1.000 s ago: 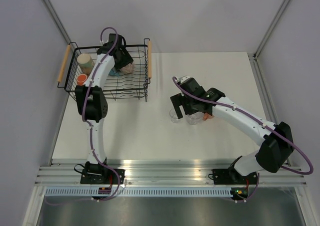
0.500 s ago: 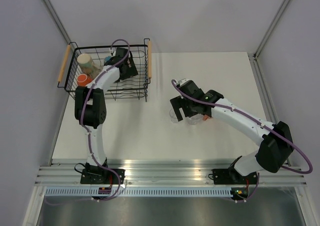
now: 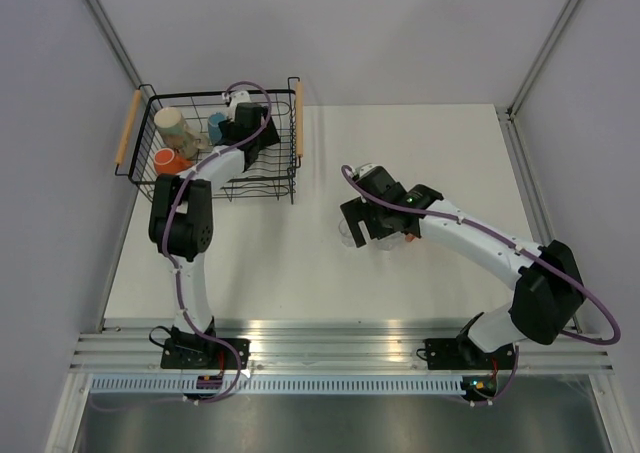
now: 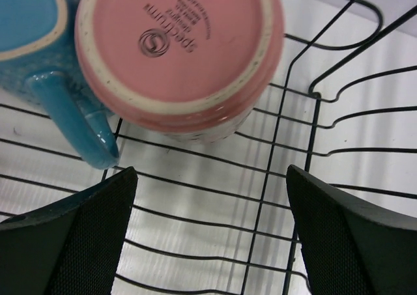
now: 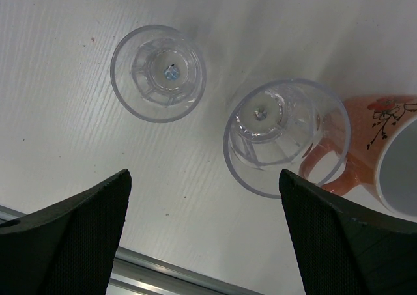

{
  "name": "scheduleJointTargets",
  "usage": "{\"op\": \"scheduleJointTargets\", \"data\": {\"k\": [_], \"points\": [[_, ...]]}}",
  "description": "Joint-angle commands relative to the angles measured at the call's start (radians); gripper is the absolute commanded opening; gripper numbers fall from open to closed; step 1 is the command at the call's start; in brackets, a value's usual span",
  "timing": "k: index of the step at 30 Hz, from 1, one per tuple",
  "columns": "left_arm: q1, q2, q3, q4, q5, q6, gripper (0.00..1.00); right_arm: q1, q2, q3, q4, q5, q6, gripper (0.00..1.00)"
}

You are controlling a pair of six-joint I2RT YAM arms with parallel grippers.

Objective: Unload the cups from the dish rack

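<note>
The white table (image 3: 300, 263) sits between pale grey walls, and you have the dish rack (image 3: 270, 178) at its far left corner. Your left gripper (image 4: 210, 197) hangs inside the rack near its far right corner, with the jaws spread wide and nothing between them. Just beyond its fingertips a pink cup (image 4: 179, 44) stands bottom up on the rack's wire floor. A blue mug (image 4: 32, 34) is just beside it, further into the rack, with its handle pointing toward your gripper. At the rack's left end you can see a cream mug (image 3: 170, 123) and an orange mug (image 3: 167, 160) close together.

Well to the right of the rack, your right gripper (image 5: 204, 197) hovers over the bare table, and its jaws are also wide apart and hold nothing. Below it two clear tumblers (image 5: 158, 72) stand upright, apart from each other. The one farther from the rack sits right against a red-orange patterned cup (image 5: 384, 152).
</note>
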Motion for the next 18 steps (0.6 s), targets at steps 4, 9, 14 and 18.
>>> {"op": "scheduleJointTargets", "data": {"k": [4, 9, 14, 18], "points": [[-0.025, 0.101, 0.121, 0.086, -0.138, 0.103, 0.98, 0.005, 0.035, -0.009, 0.024, 0.005, 0.013, 0.98], [-0.025, 0.158, 0.198, 0.103, -0.19, 0.133, 0.98, 0.005, 0.047, -0.032, 0.035, 0.016, 0.018, 0.98], [-0.024, 0.178, 0.223, 0.063, -0.278, 0.114, 0.98, 0.005, 0.077, -0.037, 0.038, 0.014, 0.027, 0.98], [-0.016, 0.199, 0.238, 0.085, -0.296, 0.139, 0.99, 0.005, 0.092, -0.026, 0.04, 0.003, 0.029, 0.98]]}}
